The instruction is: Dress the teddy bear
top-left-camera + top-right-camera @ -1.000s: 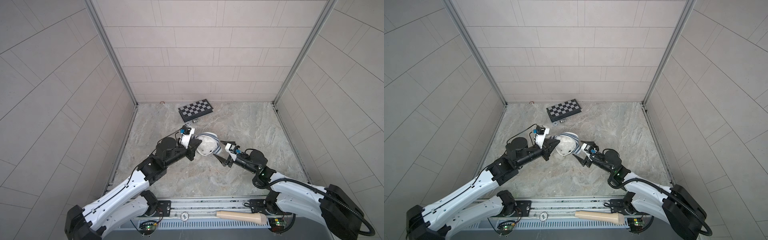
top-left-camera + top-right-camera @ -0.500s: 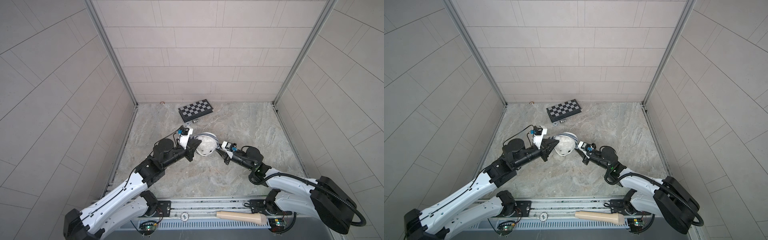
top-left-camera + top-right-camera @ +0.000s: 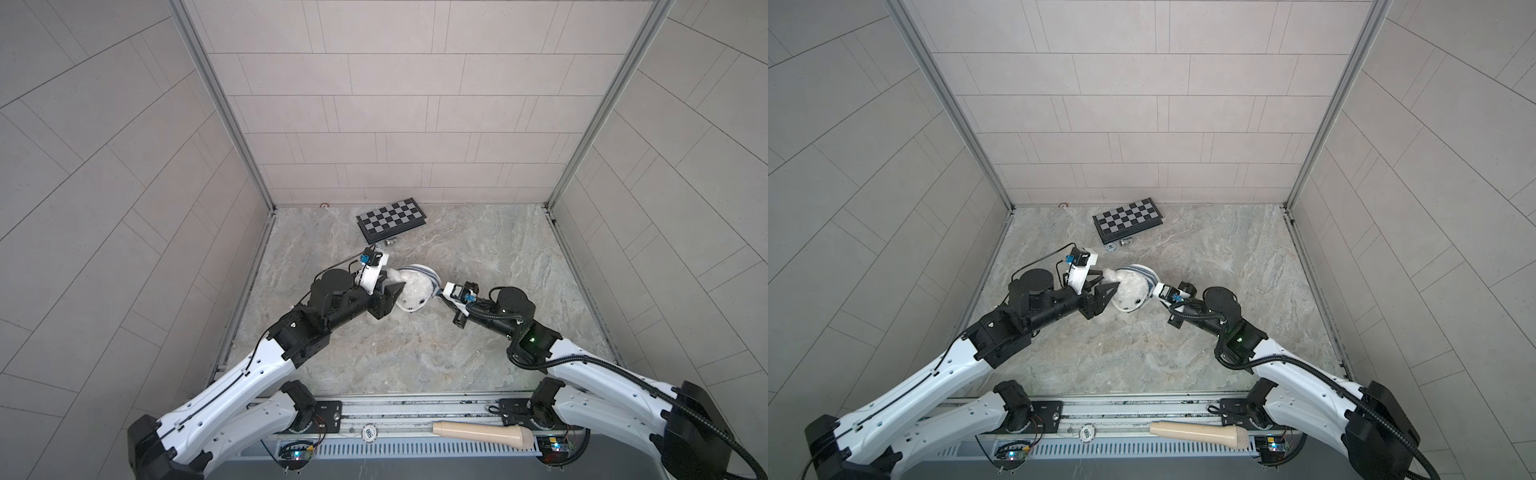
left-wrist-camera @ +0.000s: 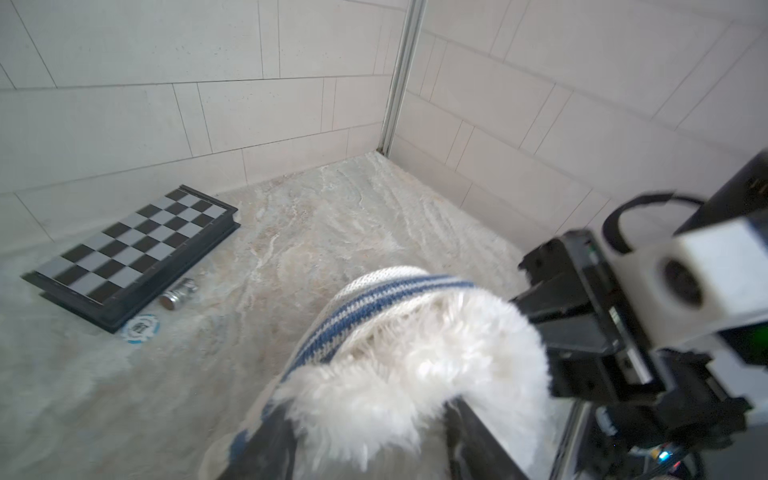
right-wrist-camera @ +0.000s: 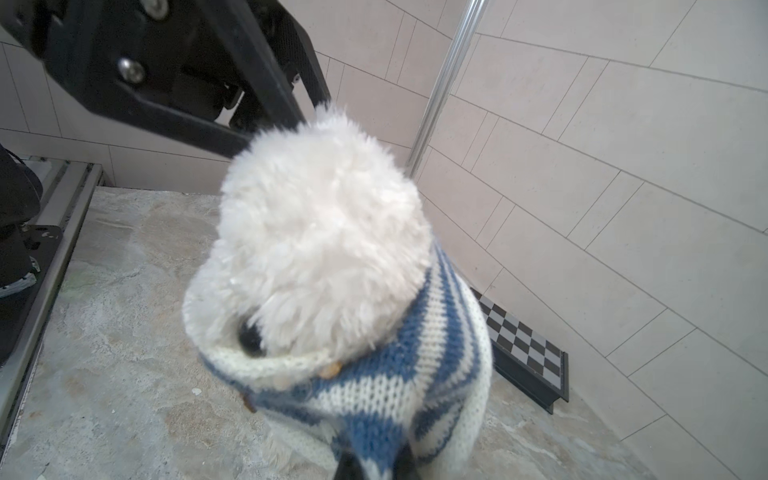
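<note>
— Marbled grey stone tabletop [image 3: 415,353] inside pale tiled walls, and your work sits mid-table, a little toward the far left. What worries you?

— Start at your left. Your left gripper [image 3: 1106,278] has its black jaws spread wide, straddling the top of the fluffy white plush teddy bear [image 3: 1129,293] without pinching it, as far as the wrist view shows. Nothing on that side steadies the toy.

— And the bear itself?

— It sits between your two grippers, head out through the collar of the blue-and-white striped knitted shirt [image 5: 415,374], muzzle tipped down against the collar rim. Neither paw shows, so I can't tell you whether the sleeves are filled.

— Then the right?

— Your right gripper [image 5: 372,465] is pinched tight on a fold of the shirt low on the body. Pull from there and I'd expect the whole teddy bear to drag or topple rather than the knit to slide, since plush is light and fur clings. Tug hard and the collar could ride up over the face. Close your left jaws carelessly and you may catch knit loops instead of the head. Your grippers are near each other, too; mind a knock.
</note>
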